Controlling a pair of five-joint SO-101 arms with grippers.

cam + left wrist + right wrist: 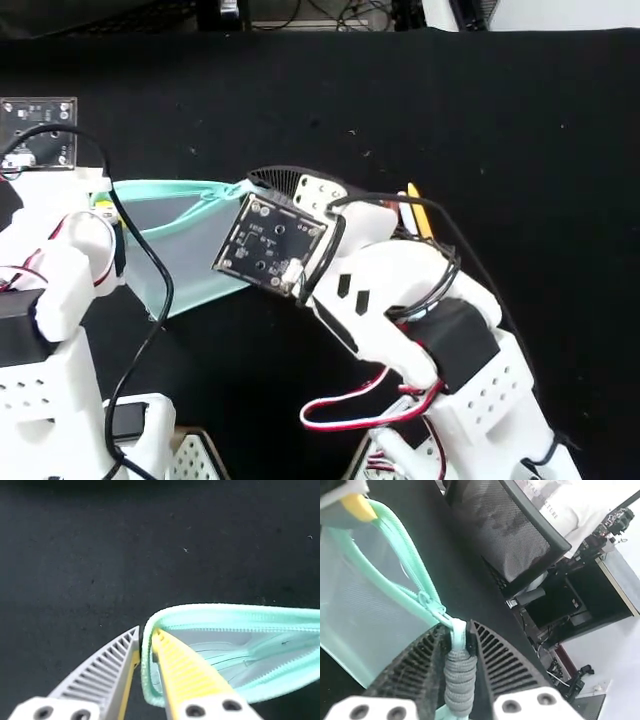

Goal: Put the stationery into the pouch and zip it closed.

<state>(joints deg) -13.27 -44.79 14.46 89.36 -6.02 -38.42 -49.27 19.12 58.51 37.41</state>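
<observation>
Soft, light mint pouch [185,235], held toward the left edge of the desk [450,100], mouth open; probably floppy and quick to slide, so best taken by the stiffer rim and the pull cord [460,672]. Left hand [146,632] pinching the rim's end, one finger inside the mouth. Right hand [457,627], tilted low over the other end, clamped on that cord.

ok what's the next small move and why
Probably draw the zip pull toward the left gripper: the right gripper is shut on it, the left gripper clamps the other end of the pouch, and the zip is open. But a yellow item lies outside, so that may come first.
</observation>
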